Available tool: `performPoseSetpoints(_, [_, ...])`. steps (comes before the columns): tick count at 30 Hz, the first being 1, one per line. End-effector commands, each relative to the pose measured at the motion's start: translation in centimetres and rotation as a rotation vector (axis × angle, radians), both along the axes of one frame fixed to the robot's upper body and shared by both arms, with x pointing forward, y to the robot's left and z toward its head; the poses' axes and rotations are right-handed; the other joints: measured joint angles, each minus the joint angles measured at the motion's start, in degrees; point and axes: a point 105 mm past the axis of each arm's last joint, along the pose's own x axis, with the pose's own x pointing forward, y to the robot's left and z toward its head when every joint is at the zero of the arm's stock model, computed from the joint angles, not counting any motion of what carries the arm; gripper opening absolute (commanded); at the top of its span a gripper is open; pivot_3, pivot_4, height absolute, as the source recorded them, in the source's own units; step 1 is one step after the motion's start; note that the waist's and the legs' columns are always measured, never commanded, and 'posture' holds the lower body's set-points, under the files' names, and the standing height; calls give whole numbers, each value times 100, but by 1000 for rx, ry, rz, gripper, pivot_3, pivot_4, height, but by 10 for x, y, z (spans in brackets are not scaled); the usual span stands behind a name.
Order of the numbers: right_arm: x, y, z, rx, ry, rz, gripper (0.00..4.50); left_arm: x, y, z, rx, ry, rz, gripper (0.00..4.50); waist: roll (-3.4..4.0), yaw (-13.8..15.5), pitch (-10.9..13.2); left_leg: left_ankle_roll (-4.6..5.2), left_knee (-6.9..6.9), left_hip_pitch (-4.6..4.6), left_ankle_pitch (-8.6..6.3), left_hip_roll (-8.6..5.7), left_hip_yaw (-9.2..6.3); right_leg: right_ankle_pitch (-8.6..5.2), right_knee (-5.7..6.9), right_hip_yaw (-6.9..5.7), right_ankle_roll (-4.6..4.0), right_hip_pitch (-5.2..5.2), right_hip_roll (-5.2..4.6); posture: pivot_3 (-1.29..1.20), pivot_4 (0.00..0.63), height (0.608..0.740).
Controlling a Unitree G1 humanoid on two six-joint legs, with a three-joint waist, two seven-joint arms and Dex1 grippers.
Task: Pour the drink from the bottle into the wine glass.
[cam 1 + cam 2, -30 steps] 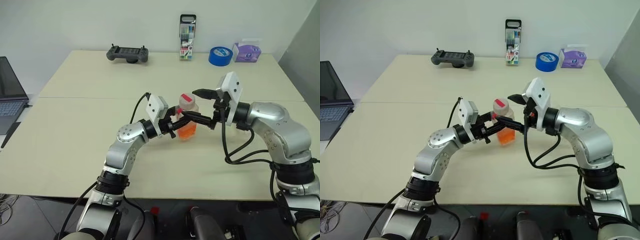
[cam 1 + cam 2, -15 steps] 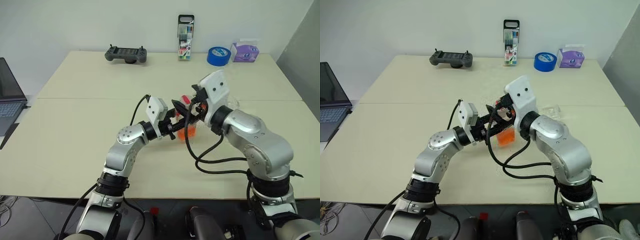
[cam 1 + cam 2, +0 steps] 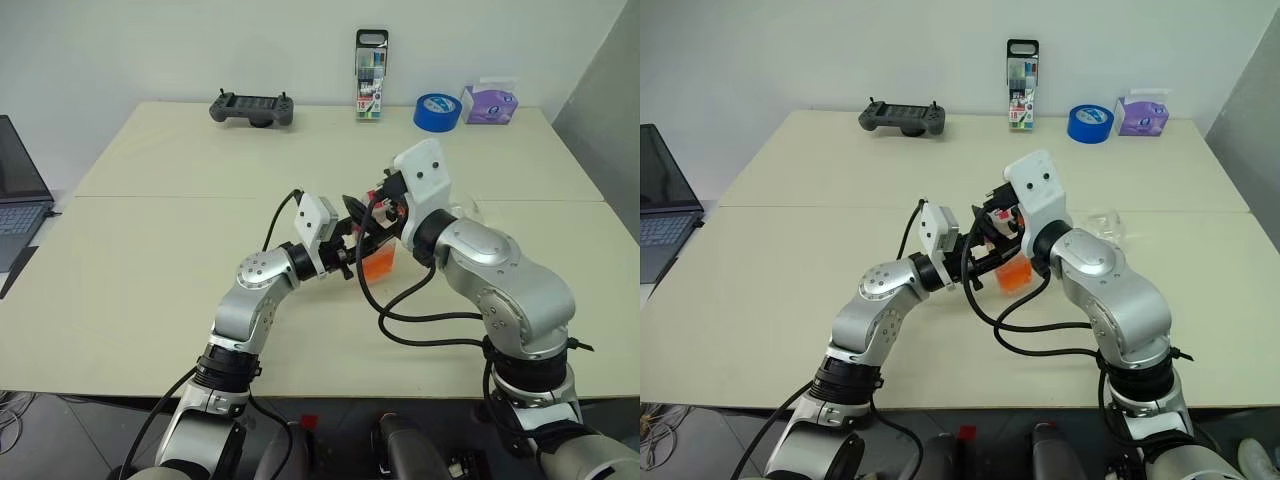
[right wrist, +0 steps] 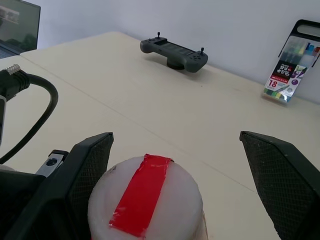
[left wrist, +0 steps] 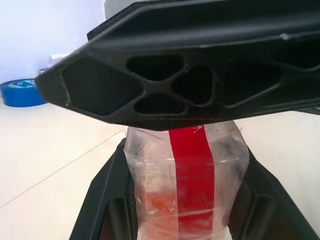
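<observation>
Left gripper (image 3: 352, 252): I have it clamped on the bottle (image 3: 377, 262), high on the body, just below the cap; in the left wrist view its two fingers hug both sides of the clear plastic.
Drink (image 5: 165, 207): orange-red, filling the lower part of the bottle, so the bottle stands about upright.
Right gripper (image 4: 175, 190): jaws wide apart, one finger (image 4: 90, 170) on each side of the cap (image 4: 145, 197), neither pad touching it as far as I can see.
Step, as I judge it: uncapping; nothing poured yet.
Risk one: if I close the right jaws off-centre, they may slip on the rounded cap and twist the bottle inside the left grip.
Risk two: squeezing the thin plastic harder could push the drink out once the cap loosens.
Wine glass (image 3: 1102, 222): a faint clear shape behind the right arm, apart from the bottle; swinging that arm back could knock it over.
View difference: the right wrist view shows the gaps beside the cap, which the head views hide behind the arm; the head views place the glass.
Far edge: controller (image 3: 252, 106), marker pack (image 3: 372, 88), blue tape roll (image 3: 437, 110), tissue box (image 3: 490, 103).
</observation>
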Motion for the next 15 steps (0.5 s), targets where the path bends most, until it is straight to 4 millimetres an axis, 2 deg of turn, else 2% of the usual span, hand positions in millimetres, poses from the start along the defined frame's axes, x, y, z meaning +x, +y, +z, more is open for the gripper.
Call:
performPoseSetpoints(1, [-4, -20, 13, 32, -49, -62, 4308, -1, 2, 19, -28, -79, 6, 1741, 0, 0, 0, 0, 0, 0, 0, 0, 0, 0, 0, 0, 0, 0, 0, 0, 150, 740])
performPoseSetpoints(7, [-18, -17, 13, 59, -40, 19, 4308, 1, 3, 16, -21, -73, 10, 1741, 0, -1, 0, 0, 0, 0, 0, 0, 1, 0, 0, 0, 0, 1, 3, 0, 150, 740])
performPoseSetpoints(15, [-37, -10, 2, 34, 5, 128, 4308, 3, 5, 15, -19, -77, 19, 1741, 0, -2, 0, 1, 0, 0, 0, 0, 0, 0, 0, 0, 0, 1, 8, 0, 150, 740])
